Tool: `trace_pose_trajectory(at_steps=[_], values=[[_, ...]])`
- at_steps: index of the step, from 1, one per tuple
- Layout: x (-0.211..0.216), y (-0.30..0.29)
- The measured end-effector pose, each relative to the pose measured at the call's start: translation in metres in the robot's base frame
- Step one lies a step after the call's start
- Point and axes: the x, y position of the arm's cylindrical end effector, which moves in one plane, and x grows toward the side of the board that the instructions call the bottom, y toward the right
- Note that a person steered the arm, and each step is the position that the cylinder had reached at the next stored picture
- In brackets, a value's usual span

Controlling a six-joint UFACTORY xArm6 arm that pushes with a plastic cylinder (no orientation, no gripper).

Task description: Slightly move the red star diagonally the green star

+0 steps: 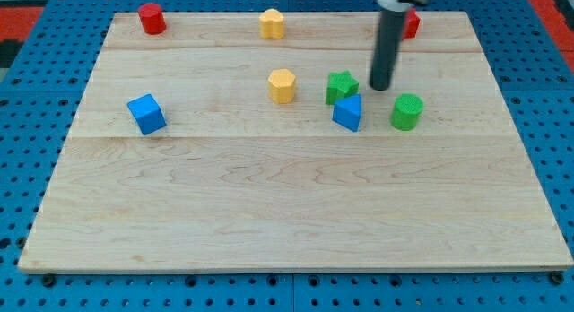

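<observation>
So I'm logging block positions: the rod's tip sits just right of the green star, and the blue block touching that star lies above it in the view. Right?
One thing is wrong. My tip does sit just to the view's right of the green star, but the camera view shows the blue block touching that star lies below it, toward the view's bottom, not above.

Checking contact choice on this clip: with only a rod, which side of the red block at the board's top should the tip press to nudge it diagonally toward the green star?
Probably its upper-right face, pushing down-left. The red block, its shape mostly hidden behind my rod, lies up-right of the green star. My tip rests right of the green star, below the red block, so it must circle round first.
</observation>
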Motion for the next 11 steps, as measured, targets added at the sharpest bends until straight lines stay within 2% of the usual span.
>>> trace_pose_trajectory(at_steps=[1,2,3,4,6,7,8,9,11], values=[[-0.013,0.064],[-0.07,0.131],[-0.145,0.113],[-0.166,0.098],[-0.165,-0.005],[-0.166,-0.008],[-0.165,-0.045],[-0.164,-0.118],[-0.163,-0.188]])
